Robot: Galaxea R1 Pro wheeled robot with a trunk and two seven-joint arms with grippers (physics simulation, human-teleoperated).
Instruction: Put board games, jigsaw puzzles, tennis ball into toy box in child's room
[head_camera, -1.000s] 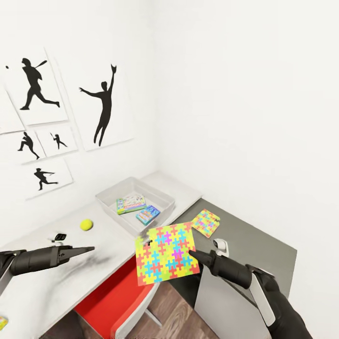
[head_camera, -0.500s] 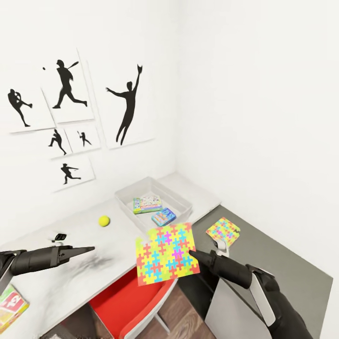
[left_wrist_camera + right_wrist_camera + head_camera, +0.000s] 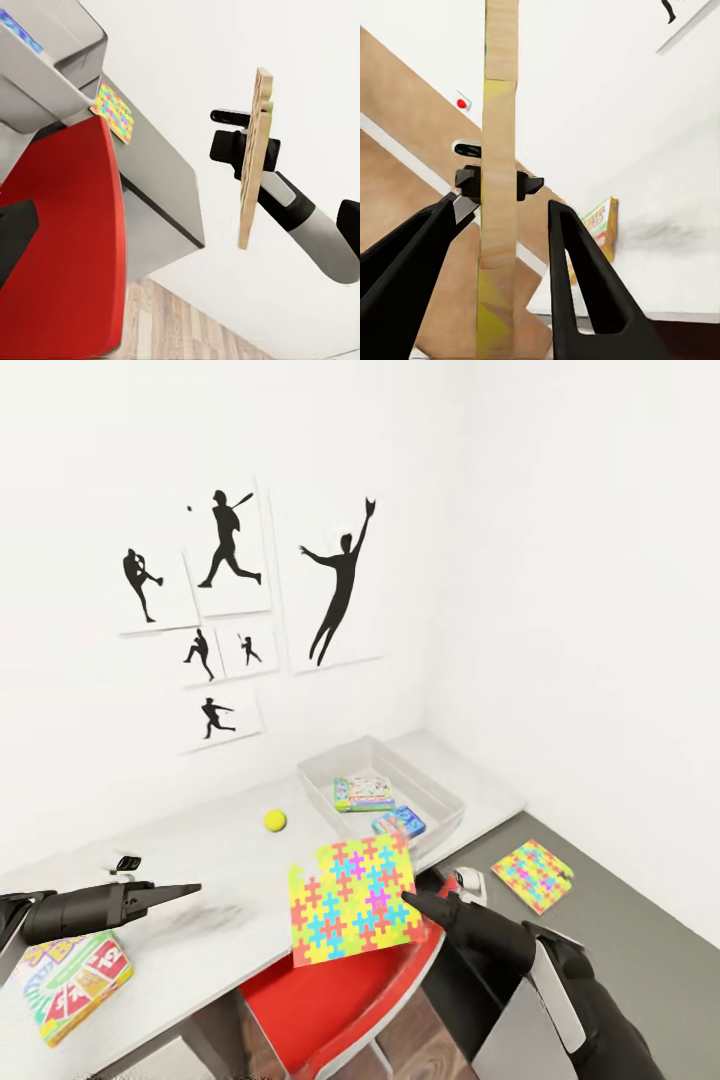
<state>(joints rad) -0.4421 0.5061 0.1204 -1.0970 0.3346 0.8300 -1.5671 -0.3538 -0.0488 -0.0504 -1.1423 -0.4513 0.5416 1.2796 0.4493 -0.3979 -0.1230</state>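
Nearest the camera in the head view, the right gripper [image 3: 412, 905] is gripping a jigsaw puzzle [image 3: 354, 900] by its edge, holding the flat, brightly coloured board upright in the air above a red chair [image 3: 330, 990]. The left wrist view is showing the same puzzle edge-on, a thin tan slab, with the right gripper's fingers [image 3: 229, 116] clamping it. In the right wrist view, one dark finger is standing a little apart from the slab, so how tightly they are pressing is hard to judge.

The left gripper [image 3: 190, 890] is hovering over the pale grey table [image 3: 200, 840], holding nothing, its fingers spread wide open. Just beneath the left forearm, a SKIP-BO board game [image 3: 68, 982] is lying flat on the table's near end, partly covered by the arm.

Farther along the table, the tennis ball [image 3: 275, 819] is sitting alone, near the toy box [image 3: 440, 800]. The toy box is standing at the table's far end, close to the corner of the room. Two small game boxes are lying inside it: a green-edged one [image 3: 362, 793] and a blue one [image 3: 399, 823], their print too small to read.

Right of the table, a second jigsaw puzzle [image 3: 533, 875] is lying flat on a lower dark grey cabinet [image 3: 640, 940]. On the white wall behind, black silhouette pictures of ball players [image 3: 340, 585] are hanging.
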